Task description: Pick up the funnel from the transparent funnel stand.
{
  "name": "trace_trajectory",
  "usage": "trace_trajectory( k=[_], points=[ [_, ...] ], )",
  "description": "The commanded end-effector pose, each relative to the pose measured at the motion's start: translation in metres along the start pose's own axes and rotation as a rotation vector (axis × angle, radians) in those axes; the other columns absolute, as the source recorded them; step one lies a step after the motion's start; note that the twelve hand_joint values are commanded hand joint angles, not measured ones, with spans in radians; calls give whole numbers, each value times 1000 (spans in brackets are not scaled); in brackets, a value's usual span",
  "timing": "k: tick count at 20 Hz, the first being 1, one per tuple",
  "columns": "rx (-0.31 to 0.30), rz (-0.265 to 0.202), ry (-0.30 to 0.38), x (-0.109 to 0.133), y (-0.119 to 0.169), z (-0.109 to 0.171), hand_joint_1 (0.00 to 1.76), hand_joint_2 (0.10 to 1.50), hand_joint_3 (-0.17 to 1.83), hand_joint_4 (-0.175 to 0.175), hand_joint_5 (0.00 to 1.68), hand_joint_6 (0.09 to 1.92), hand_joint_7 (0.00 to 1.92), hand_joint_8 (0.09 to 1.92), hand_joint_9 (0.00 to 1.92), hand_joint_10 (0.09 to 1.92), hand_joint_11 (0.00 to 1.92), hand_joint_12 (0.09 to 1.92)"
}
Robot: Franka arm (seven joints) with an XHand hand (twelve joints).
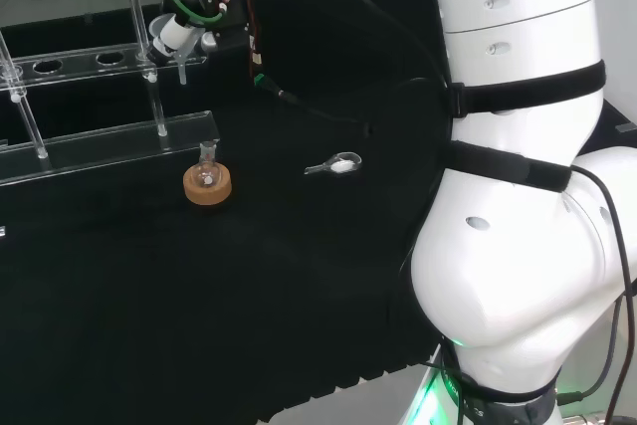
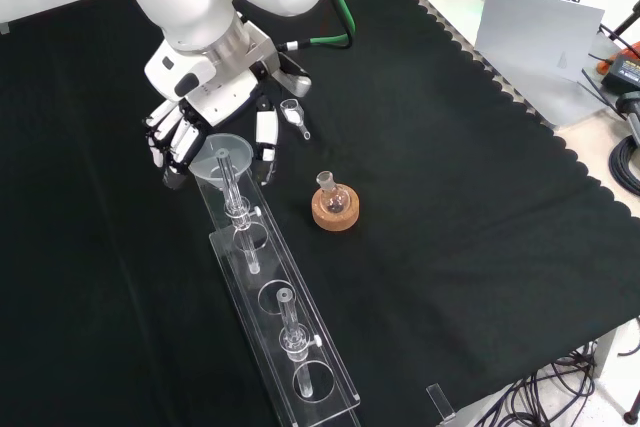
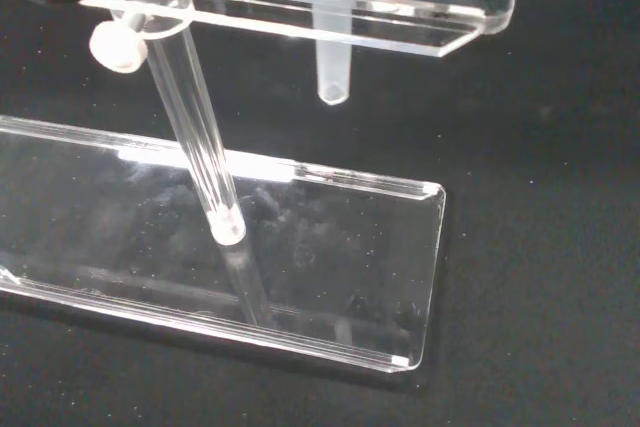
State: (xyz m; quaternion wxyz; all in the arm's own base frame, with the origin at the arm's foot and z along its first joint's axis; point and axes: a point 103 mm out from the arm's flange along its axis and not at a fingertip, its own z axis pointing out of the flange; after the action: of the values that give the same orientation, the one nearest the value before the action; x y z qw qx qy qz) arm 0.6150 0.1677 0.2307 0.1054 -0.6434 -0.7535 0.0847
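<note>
Funnel (image 2: 224, 159), seated in the clear stand's (image 2: 285, 319) end hole, upper left of the front view; hand (image 2: 215, 132) around it, fingers spread, nothing held; step: reaching in; next: close fingers, lift straight up.

Funnel (image 2: 222, 157) in stand (image 2: 285, 332), flask (image 2: 331, 194) to front view's right.
</note>
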Motion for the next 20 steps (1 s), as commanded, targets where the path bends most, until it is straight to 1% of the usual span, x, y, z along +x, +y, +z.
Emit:
trace_trajectory(
  k=[1,13,20],
  points=[
    [1,4,-10,-2,0,0,719,776,45,-53,482,87,625,491,228,711,0,1091],
    [-4,17,-62,-9,-5,-2,728,776,54,-52,509,87,651,494,268,697,0,1150],
    [6,3,-79,-9,-5,-3,737,778,61,-51,533,87,707,506,303,690,0,1180]
  ],
)
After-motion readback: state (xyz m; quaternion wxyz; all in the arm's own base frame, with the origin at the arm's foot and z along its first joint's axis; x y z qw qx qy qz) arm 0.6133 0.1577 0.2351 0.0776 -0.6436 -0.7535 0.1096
